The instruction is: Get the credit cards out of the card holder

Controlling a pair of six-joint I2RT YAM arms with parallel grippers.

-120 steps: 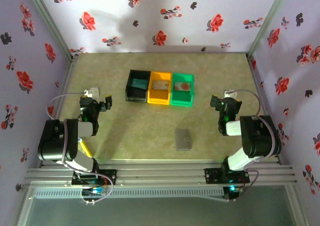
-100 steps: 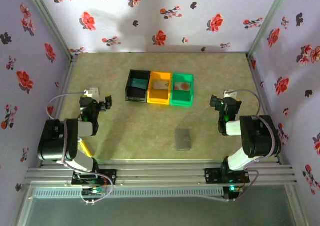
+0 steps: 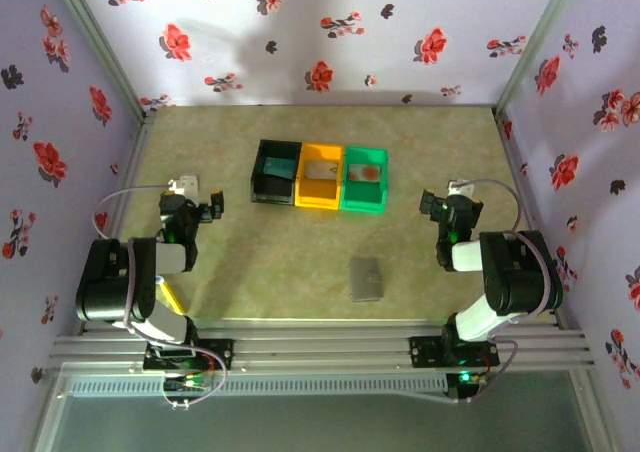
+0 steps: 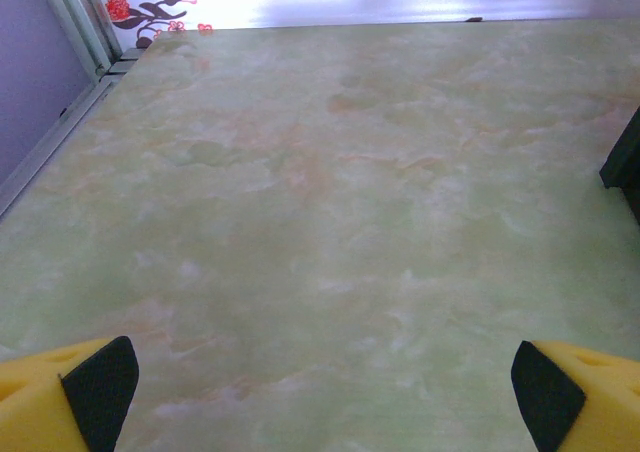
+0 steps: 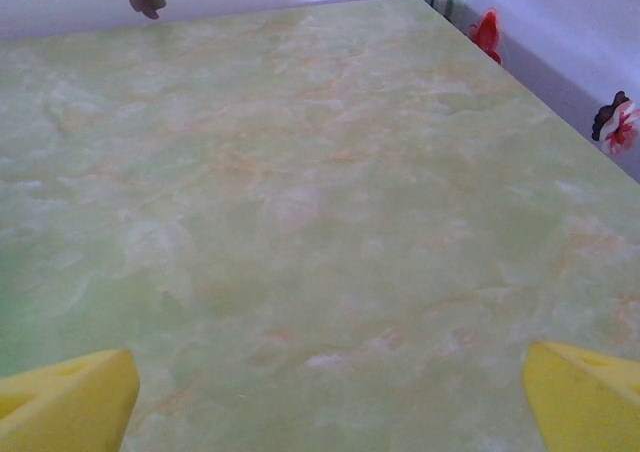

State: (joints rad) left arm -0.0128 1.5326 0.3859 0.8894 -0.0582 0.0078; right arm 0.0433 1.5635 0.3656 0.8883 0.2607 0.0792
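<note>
On my feed, lilac walls (image 3: 230,2) printed with red and black flowers (image 3: 432,44) boxed the marbled green table (image 3: 280,262); glare brightened the wall behind the table.

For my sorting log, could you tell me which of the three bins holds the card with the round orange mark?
The green bin, at the right end of the row, next to the orange bin.

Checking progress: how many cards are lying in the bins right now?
3: a bluish card in the black bin, a pale card in the orange bin, a red-marked card in the green bin. The wallet may hide more.
</note>
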